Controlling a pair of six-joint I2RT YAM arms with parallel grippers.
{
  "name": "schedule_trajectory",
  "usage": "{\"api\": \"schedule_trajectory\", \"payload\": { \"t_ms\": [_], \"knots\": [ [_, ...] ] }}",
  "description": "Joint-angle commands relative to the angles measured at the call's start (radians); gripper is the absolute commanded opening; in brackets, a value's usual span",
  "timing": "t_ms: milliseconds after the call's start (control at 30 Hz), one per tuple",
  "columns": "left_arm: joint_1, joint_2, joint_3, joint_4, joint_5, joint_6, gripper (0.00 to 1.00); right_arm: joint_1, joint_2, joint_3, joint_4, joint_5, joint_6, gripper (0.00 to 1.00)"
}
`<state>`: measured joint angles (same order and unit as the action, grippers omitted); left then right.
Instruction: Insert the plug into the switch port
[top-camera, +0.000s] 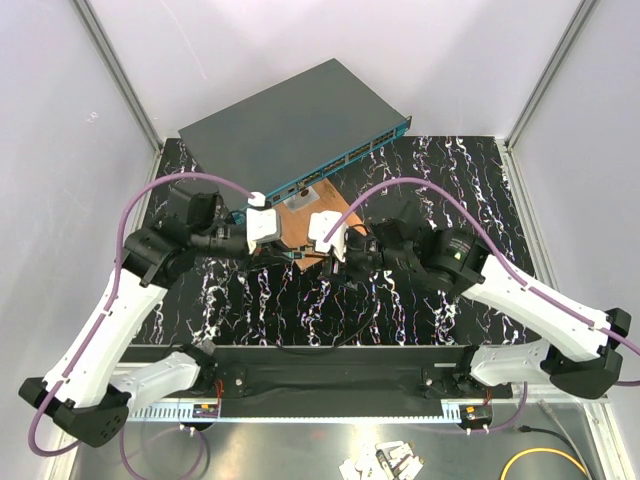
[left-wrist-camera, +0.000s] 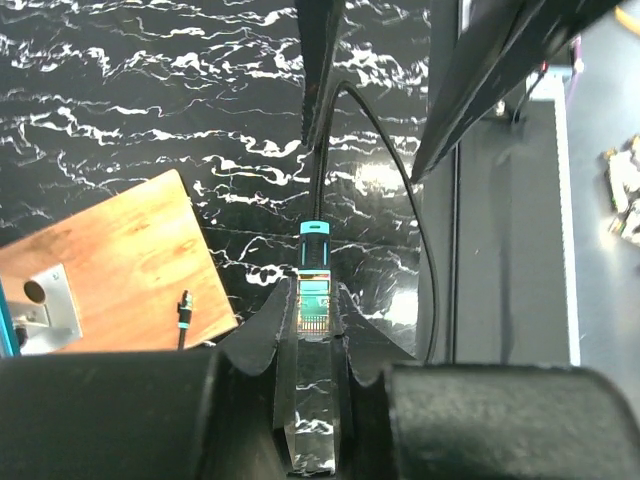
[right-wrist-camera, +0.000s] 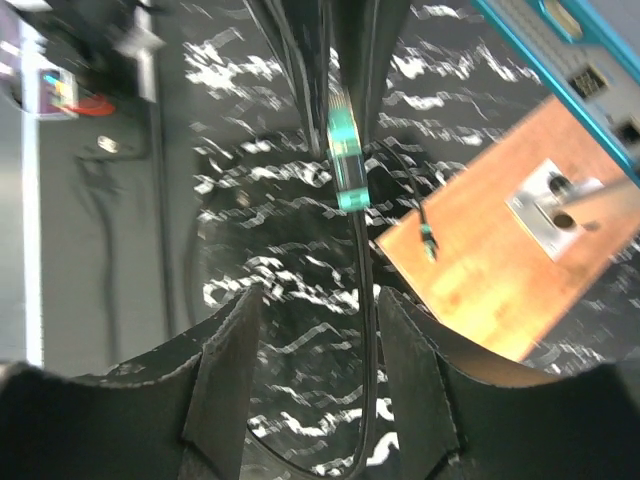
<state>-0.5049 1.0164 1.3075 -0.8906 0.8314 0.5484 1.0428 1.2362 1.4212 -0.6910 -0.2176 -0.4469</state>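
Note:
The plug (left-wrist-camera: 315, 300) is a clear connector with a teal boot on a thin black cable (left-wrist-camera: 400, 180). My left gripper (left-wrist-camera: 315, 290) is shut on it, above the marbled table. The plug also shows in the right wrist view (right-wrist-camera: 346, 160), held in the left fingers. My right gripper (right-wrist-camera: 315, 310) is open, and the black cable (right-wrist-camera: 368, 330) runs between its fingers without touching them. The switch (top-camera: 290, 125) lies at the back, and its teal port strip (top-camera: 345, 163) faces both grippers (top-camera: 262, 225) (top-camera: 325, 235). Some ports (right-wrist-camera: 590, 78) show at upper right.
A wooden board (top-camera: 298, 215) lies in front of the switch, between the grippers. It carries a metal bracket (right-wrist-camera: 550, 205) and a small loose cable end (right-wrist-camera: 427, 243). The black cable loops over the marbled table (top-camera: 420, 170) toward the near edge.

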Motion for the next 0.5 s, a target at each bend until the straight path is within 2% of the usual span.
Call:
{"api": "schedule_trajectory", "payload": {
  "t_ms": [0,333,467],
  "knots": [
    [-0.027,-0.006,0.018,-0.022,0.017,0.169,0.00,-0.003,0.022,0.067,-0.016,-0.118,0.059,0.57],
    [-0.080,-0.006,0.015,-0.039,0.002,0.228,0.00,-0.004,0.089,0.088,-0.001,-0.146,-0.019,0.48],
    [-0.086,-0.009,0.015,-0.044,0.002,0.229,0.00,-0.004,0.106,0.096,-0.002,-0.132,-0.018,0.42]
  ]
}}
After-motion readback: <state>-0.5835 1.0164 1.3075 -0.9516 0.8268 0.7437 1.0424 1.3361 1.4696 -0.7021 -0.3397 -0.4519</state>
